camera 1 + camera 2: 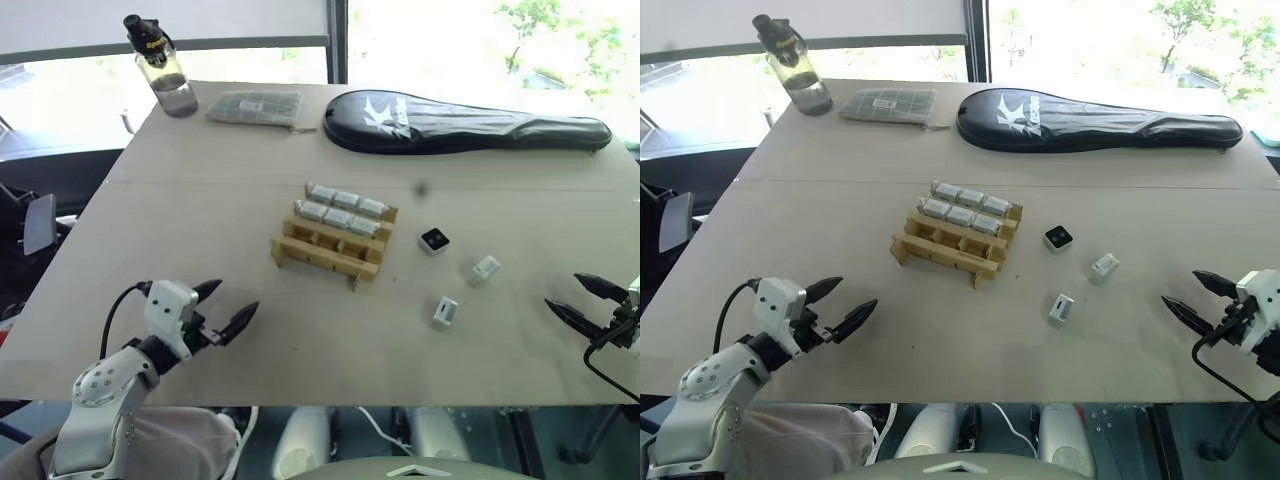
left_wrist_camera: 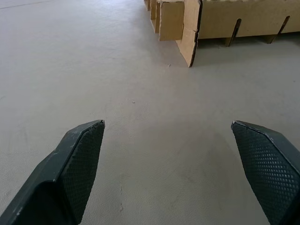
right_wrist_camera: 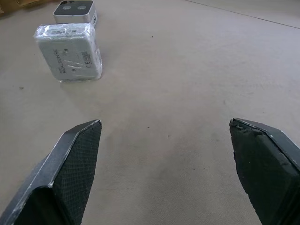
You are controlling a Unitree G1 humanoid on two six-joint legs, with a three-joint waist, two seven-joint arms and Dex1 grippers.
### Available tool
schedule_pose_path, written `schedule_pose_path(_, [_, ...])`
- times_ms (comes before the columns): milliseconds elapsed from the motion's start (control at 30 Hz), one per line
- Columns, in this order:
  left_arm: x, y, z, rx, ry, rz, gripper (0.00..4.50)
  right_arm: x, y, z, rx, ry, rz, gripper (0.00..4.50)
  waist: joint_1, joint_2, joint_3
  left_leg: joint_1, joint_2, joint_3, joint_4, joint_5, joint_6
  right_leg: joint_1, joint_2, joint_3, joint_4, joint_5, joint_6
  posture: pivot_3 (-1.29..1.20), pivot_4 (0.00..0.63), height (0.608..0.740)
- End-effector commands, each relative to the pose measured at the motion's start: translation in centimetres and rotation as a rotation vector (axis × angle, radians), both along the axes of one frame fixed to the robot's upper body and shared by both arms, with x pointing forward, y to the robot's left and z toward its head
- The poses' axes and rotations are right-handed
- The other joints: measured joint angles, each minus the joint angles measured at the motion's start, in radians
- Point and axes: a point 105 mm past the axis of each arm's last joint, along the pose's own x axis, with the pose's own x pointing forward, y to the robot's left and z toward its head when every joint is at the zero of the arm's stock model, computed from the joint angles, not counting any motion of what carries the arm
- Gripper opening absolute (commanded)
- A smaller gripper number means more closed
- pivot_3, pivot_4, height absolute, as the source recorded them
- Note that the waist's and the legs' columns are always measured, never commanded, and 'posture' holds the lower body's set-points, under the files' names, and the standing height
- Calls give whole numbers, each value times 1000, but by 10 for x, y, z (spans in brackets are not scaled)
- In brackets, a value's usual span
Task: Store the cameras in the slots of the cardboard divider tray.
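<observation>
Cardboard divider tray [image 1: 332,243] sits mid-tabletop [image 1: 200,230], slightly skewed. Far row and middle row each hold three cameras [image 1: 345,200], silver-grey, seated in their slots – six stored by my count. Near row of three slots looks empty.

Three cameras lie loose on the tabletop to the right of the tray: one lens-face up [image 1: 434,240] just beside the tray's right end, one pale [image 1: 486,268] further right, one [image 1: 445,311] nearer the robot. In the right wrist view a plastic-wrapped one [image 3: 69,52] stands on edge ahead of the fingers, label side facing them, with another behind it.

Left hand [image 1: 228,312] hovers low over bare tabletop, well short of the tray's near-left corner, fingers spread wide, holding nothing. Right hand [image 1: 578,300] over the tabletop's right edge, also spread wide and empty, loose cameras to its left.

Judgement: two thirds done; three cameras left for the three near slots. No pick under way. Right hand is the closer one to the remaining pieces

Water bottle [image 1: 160,66], gridded pouch [image 1: 256,107] and black racket cover [image 1: 465,125] along the far edge, not involved
</observation>
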Motion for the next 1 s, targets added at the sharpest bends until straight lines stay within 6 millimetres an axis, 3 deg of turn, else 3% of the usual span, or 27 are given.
schedule_pose_path(33, [2,-7,9,1,-24,-37,4500,-7,-8,11,-32,-45,-11,4334,0,0,0,0,0,0,0,0,0,0,0,0,0,0,0,0,150,740])
schedule_pose_path(800, [4,-6,10,15,2,-82,4500,-24,-3,6,-24,-46,-41,4334,1,0,0,1,0,1,0,0,0,0,1,1,1,0,0,0,150,740])
schedule_pose_path(1000, [9,-12,27,-50,-28,-221,4500,-32,21,10,0,-61,-86,4334,3,0,0,1,0,0,0,0,0,0,1,0,2,0,0,0,150,740])
